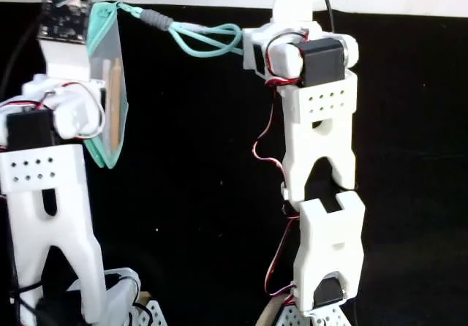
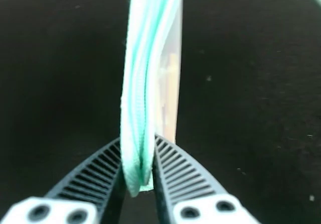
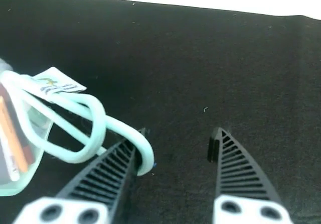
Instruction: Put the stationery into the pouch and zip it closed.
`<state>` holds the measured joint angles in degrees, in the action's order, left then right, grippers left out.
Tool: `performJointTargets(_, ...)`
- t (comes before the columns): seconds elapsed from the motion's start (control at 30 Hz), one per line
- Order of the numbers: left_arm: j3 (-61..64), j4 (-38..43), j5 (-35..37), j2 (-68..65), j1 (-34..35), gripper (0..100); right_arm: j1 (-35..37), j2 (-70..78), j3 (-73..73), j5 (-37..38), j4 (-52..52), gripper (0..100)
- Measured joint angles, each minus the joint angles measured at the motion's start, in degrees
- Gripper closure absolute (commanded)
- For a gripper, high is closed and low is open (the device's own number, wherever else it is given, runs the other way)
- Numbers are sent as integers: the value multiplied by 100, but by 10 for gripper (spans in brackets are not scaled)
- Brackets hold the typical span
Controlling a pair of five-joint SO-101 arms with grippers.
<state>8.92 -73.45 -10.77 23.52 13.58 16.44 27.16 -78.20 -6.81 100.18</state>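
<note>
Up above the table your left gripper (image 2: 138, 139) is clamped on the pouch (image 1: 106, 85) end, while your right gripper (image 3: 180, 131) sits spread with the zipper cord (image 3: 100, 116) hooked over one finger, I think, so pinch it and pull straight along the zip.

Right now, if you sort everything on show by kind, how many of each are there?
Robot arms: 2
Pouch: 1
Cord loop: 1
Paper tag: 1
Total: 5. What lies inside the pouch is too unclear to count.
</note>
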Motion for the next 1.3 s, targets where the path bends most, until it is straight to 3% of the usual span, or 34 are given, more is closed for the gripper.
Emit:
performJointTargets(0.2, 642, 141, 624, -9, -1143, 992, -237, 0, 79, 0, 0, 800)
performJointTargets(0.33, 1222, 510, 949, -18, -1837, 992, -273, -123, 870, -35, 0, 800)
performJointTargets(0.57, 2084, 1152, 1327, -44, -2409, 992, -255, -1433, 2760, -35, 0, 800)
performJointTargets(0.77, 2391, 1495, 1345, -158, -2822, 988, -273, -2048, 3341, -132, 0, 800)
performJointTargets(0.83, 2497, 1670, 1345, -167, -2857, 958, -290, -2092, 3358, -132, 0, 800)
performJointTargets(1.07, 2936, 1881, 1345, -167, -2998, 713, -756, -2092, 3358, -132, 0, 800)
performJointTargets(1.3, 2971, 1873, 1363, -176, -3288, 709, -1169, -2092, 3385, -132, 0, 800)
